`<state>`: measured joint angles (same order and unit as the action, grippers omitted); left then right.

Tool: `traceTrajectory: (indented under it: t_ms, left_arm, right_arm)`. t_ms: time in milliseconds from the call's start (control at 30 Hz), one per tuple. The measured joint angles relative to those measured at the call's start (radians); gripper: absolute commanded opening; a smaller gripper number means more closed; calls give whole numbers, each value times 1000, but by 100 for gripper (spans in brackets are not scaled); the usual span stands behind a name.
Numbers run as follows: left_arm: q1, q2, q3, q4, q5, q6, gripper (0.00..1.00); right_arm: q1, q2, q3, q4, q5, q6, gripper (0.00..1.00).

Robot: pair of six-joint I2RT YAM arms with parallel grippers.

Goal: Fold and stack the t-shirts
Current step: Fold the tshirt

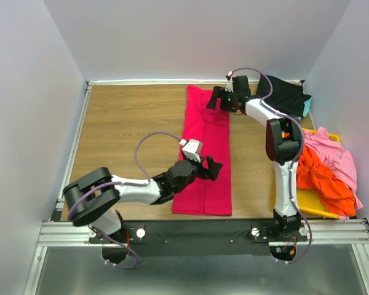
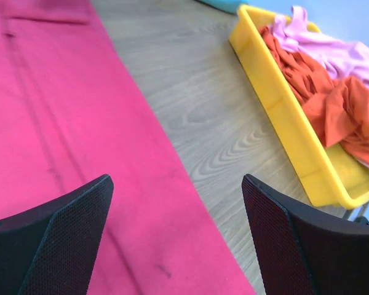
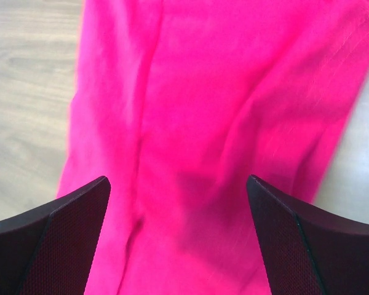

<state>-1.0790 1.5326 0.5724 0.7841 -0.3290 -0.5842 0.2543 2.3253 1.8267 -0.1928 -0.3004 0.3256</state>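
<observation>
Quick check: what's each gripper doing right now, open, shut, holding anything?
Left gripper: open, holding nothing, over the red t-shirt.
Right gripper: open, holding nothing, over the same shirt's far end.

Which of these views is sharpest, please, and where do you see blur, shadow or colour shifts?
Top external: evenly lit and sharp, the red t-shirt crimson, little shadow. Left wrist: table grain crisp, yellow bin bright, shirt rendered magenta. Right wrist: softest, cloth slightly blurred, a dim shadow between the fingers.
</observation>
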Motion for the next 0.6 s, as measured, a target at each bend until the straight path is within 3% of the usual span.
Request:
traceTrajectory:
  t_ms: [167,333,600]
  left_arm:
    - [1,-114,-61,-92,-74,-20,93]
    - [3,-184,-142,-220,-114,-78,93]
    - [-16,-260,-166,-435,-114,-168,92]
  right_arm:
    - [27,-239,-223,-5,37,14,98]
    - [116,-532,-552,46,117,43,97]
    - [254,-774,-1019,66,278,151,96]
